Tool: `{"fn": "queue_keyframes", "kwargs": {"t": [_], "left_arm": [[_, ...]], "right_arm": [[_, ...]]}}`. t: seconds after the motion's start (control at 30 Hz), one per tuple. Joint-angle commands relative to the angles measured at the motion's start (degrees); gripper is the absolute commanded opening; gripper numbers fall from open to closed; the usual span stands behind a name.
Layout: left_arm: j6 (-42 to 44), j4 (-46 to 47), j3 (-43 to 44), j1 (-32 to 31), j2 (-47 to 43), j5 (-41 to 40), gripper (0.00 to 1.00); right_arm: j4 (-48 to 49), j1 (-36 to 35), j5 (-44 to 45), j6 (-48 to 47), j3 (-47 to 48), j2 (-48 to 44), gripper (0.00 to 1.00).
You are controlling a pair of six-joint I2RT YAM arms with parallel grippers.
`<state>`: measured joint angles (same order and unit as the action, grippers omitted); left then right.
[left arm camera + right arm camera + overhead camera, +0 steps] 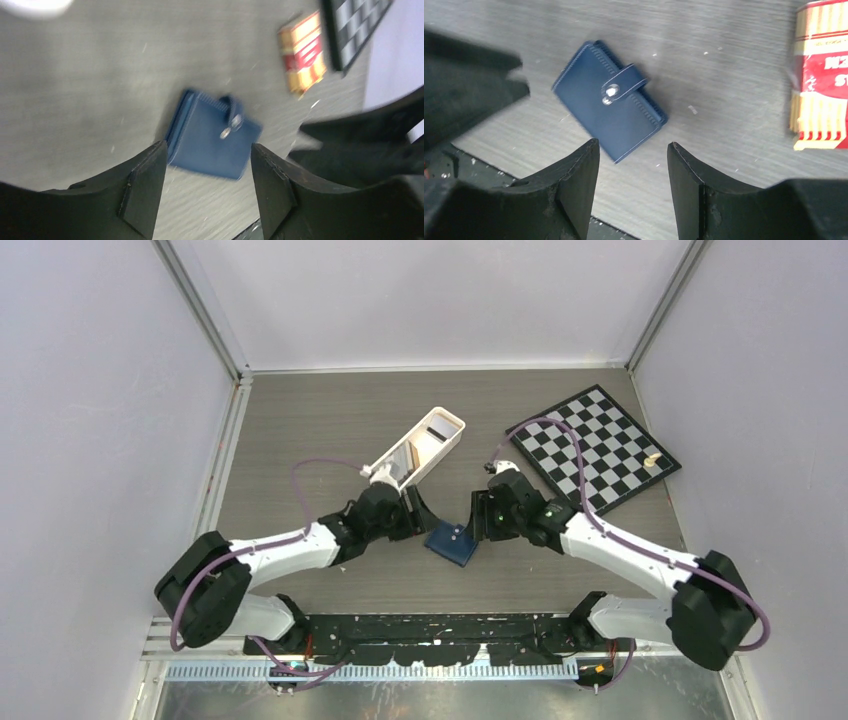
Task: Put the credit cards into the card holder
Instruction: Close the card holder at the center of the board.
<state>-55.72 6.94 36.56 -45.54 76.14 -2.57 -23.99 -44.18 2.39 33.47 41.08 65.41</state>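
The card holder (pixel 452 543) is a small navy case lying closed on the table, its strap unsnapped over the front (pixel 609 122). My left gripper (pixel 418 512) hovers just left of it, open with nothing between the fingers (pixel 207 155); the holder (pixel 210 135) lies just beyond the fingertips. My right gripper (pixel 483 520) hovers just right of it, open and empty (pixel 633 150). Thin grey and dark credit cards (pixel 405 453) seem to stand inside the white tray.
A long white tray (pixel 455 430) lies behind the left gripper. A chessboard (pixel 597 447) with one small pale piece (pixel 652 458) sits at the back right. A thick red and gold banded pack (pixel 821 75) lies right of the holder.
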Motion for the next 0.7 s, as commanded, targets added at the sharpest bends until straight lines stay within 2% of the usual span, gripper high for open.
{"fn": "queue_keyframes", "kwargs": {"t": [0.0,0.17,0.43,0.67], "left_arm": [[-8.24,3.17,-5.48,-3.84,0.90,1.20,0.63],[-9.78,5.71,-5.26,-6.59,4.32,1.49,0.63],[-10.24,12.20,-5.57,-6.93,11.14,1.32,0.64],[-5.54,14.47,-2.03,-6.52,15.73,-0.80,0.64]], "right_arm": [[7.21,5.73,-6.46,-5.91,0.43,4.75,0.58],[13.69,8.44,-13.04,-5.72,-1.02,9.44,0.60],[18.71,8.63,-15.66,-3.98,-3.40,14.21,0.59],[19.32,8.53,-18.82,-2.15,-4.57,15.71,0.54]]}}
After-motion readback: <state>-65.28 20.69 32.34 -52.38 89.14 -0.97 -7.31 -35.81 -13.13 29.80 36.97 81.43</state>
